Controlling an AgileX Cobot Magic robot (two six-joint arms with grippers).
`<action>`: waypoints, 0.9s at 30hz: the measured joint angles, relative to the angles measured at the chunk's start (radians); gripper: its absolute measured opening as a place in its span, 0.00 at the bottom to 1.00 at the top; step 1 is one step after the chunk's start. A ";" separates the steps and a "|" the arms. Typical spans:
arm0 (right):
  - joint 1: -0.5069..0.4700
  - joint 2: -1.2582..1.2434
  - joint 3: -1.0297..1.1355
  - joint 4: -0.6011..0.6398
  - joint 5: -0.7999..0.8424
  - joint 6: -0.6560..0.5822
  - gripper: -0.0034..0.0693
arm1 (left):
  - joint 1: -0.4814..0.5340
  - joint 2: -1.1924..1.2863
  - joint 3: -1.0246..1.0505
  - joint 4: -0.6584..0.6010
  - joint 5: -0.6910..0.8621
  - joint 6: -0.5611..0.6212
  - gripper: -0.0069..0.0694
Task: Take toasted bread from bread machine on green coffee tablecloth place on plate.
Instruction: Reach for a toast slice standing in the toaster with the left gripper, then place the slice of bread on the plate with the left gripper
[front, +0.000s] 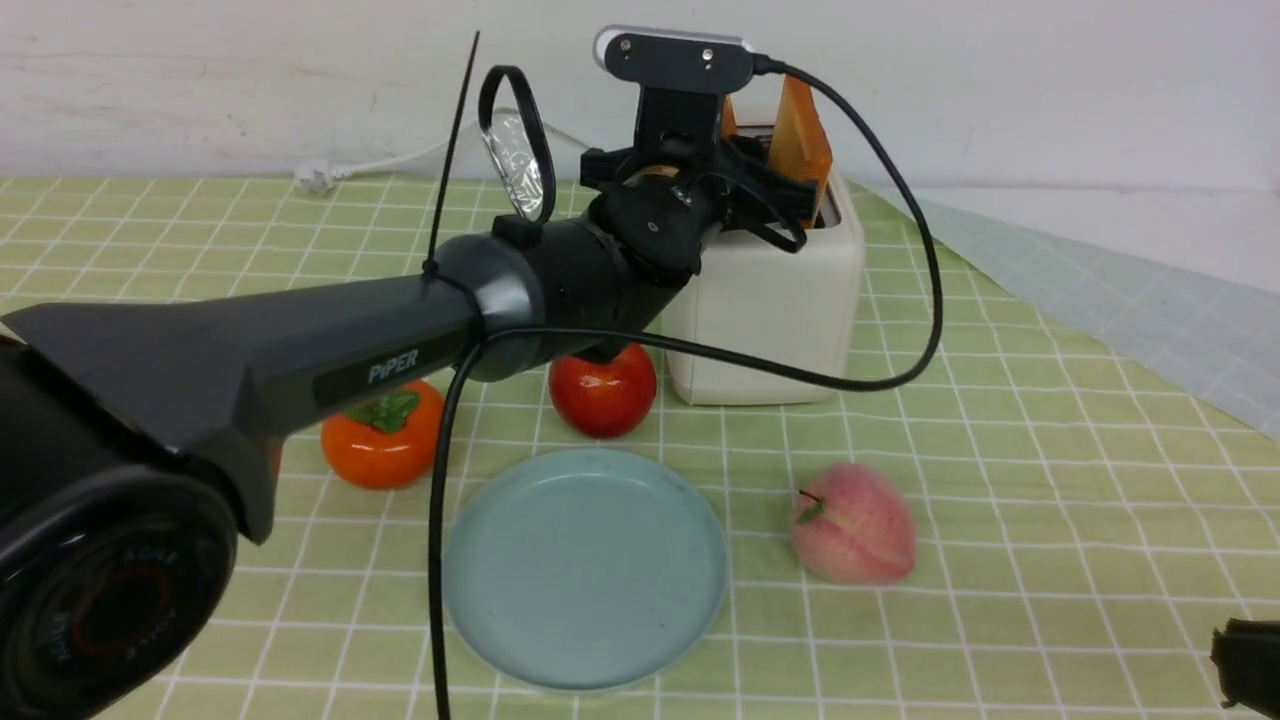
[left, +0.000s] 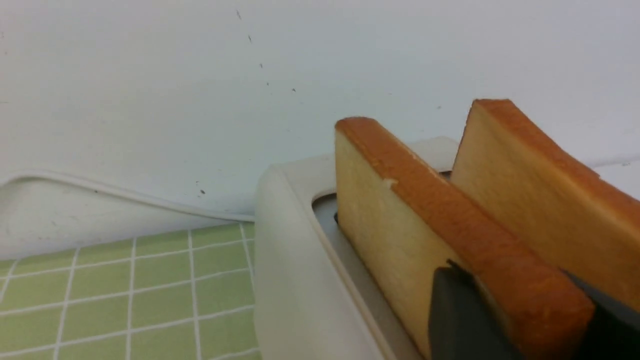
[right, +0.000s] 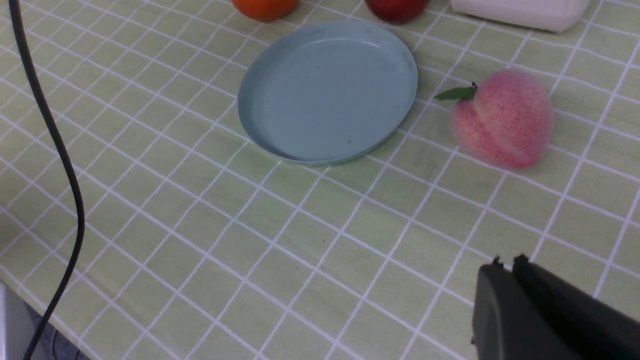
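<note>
The white bread machine (front: 770, 310) stands at the back of the green coffee tablecloth (front: 1000, 450) with two slices of toasted bread (front: 800, 130) upright in its slots. In the left wrist view my left gripper (left: 510, 280) straddles one slice (left: 380, 225), a dark finger pressed on each of its faces; the other slice (left: 530, 200) stands just beyond. In the front view the left gripper (front: 770, 190) is over the machine's top. The pale blue plate (front: 585, 565) lies bare in front. My right gripper (right: 506, 261) hovers shut over the cloth at the front right, holding nothing.
An orange persimmon (front: 382, 440) and a red apple (front: 603, 392) sit behind the plate, under my left arm. A pink peach (front: 855, 525) lies right of the plate. A white cord (front: 380, 160) runs along the back wall. The cloth's paler underside (front: 1150, 310) shows at the right.
</note>
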 joint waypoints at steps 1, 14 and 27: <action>0.000 0.000 0.000 0.000 0.000 0.000 0.09 | 0.000 0.000 0.000 -0.001 0.000 -0.002 0.28; 0.000 0.000 0.000 0.000 0.000 0.000 0.11 | 0.000 -0.041 -0.001 -0.005 0.003 -0.009 0.21; 0.000 0.000 0.000 0.019 -0.001 0.000 0.12 | 0.000 -0.363 0.052 -0.246 0.149 0.315 0.21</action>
